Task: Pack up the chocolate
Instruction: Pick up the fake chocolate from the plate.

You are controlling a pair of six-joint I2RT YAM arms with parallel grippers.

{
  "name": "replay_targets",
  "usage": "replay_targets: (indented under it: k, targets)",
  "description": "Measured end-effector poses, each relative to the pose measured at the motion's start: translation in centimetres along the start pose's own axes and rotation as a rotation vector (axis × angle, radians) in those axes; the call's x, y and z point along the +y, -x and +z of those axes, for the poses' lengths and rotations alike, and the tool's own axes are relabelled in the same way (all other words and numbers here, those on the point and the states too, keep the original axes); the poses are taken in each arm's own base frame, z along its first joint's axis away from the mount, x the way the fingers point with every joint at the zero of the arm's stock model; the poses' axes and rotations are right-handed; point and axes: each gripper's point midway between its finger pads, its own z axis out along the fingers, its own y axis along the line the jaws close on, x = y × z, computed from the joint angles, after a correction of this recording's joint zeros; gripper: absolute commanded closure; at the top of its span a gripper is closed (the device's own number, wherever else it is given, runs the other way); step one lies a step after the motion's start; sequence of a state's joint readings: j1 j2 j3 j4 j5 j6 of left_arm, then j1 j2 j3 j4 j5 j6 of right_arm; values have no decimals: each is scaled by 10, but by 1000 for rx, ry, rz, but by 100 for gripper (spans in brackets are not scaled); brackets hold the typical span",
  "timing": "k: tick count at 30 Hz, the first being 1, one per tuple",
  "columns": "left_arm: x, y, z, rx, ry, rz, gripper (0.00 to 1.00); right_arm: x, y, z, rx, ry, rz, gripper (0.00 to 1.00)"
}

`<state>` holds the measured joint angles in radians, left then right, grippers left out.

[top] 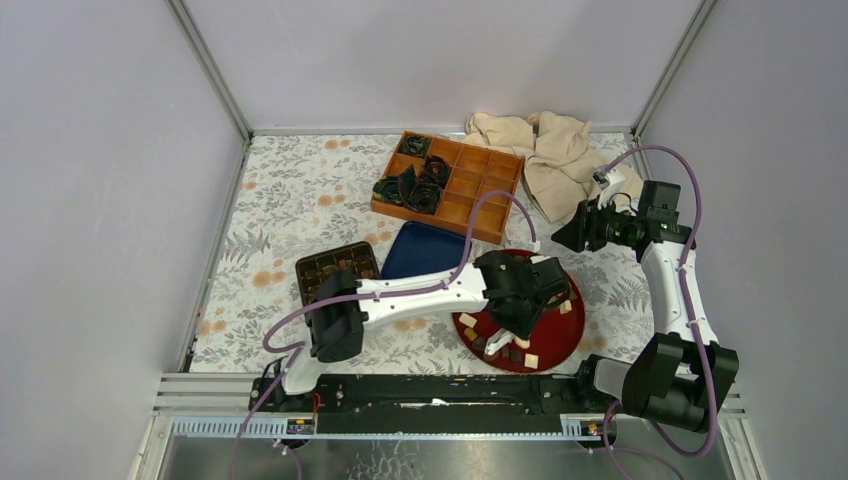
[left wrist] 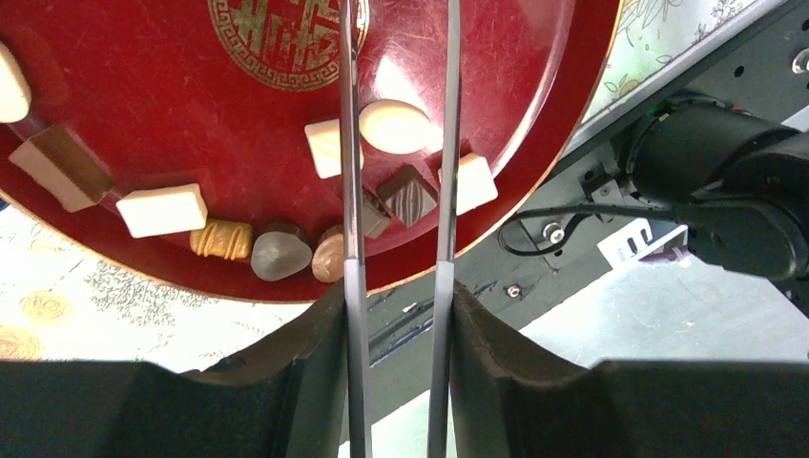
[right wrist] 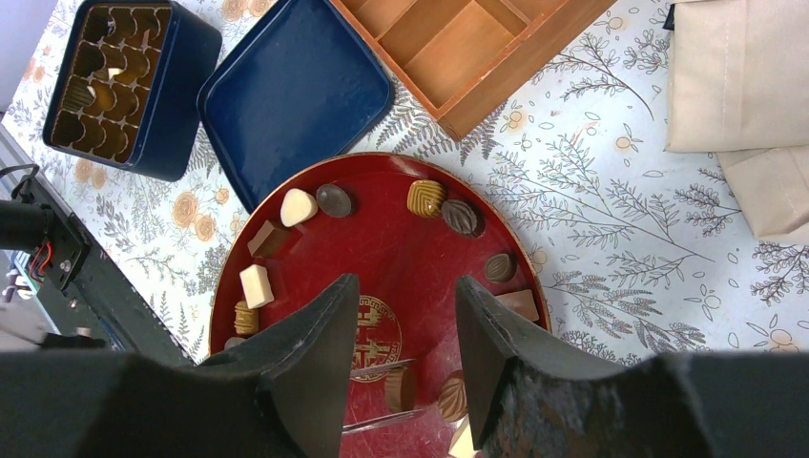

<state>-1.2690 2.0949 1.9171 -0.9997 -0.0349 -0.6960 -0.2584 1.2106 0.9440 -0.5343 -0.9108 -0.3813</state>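
Observation:
The chocolate lies scattered on a round red plate (top: 570, 335), mostly along its rim: brown, dark and cream pieces (left wrist: 162, 210). My left gripper (top: 520, 300) hangs over the plate, shut on metal tweezers (left wrist: 349, 143) whose two blades run forward between its jaws (left wrist: 396, 296). In the left wrist view a cream oval (left wrist: 396, 126) and a striped dark square (left wrist: 408, 194) show between the blades. In the right wrist view the blade ends straddle a round brown chocolate (right wrist: 401, 386) beside the gold emblem. My right gripper (top: 570, 232) hovers high beyond the plate, open and empty (right wrist: 405, 281).
A dark blue box with a brown cup tray (top: 337, 268) stands left of the plate, its blue lid (top: 425, 250) beside it. Behind them are a wooden divided box (top: 470, 190) holding black paper cups (top: 415, 190) and a beige cloth (top: 545, 150). The black base rail (top: 450, 395) runs along the near edge.

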Motion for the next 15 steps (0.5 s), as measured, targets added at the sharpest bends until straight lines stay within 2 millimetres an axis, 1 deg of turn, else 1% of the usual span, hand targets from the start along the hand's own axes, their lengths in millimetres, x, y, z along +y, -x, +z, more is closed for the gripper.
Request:
replay_targets:
  k: [10, 13, 15]
  targets:
    - [14, -9, -32, -32, -6, -6, 83, 0, 0, 0, 1, 1, 1, 51]
    - [23, -12, -38, -36, 0, -17, 83, 0, -1, 0, 2, 1, 3, 51]
    - [30, -18, -42, -34, 6, -26, 83, 1, -1, 0, 4, 2, 5, 51]
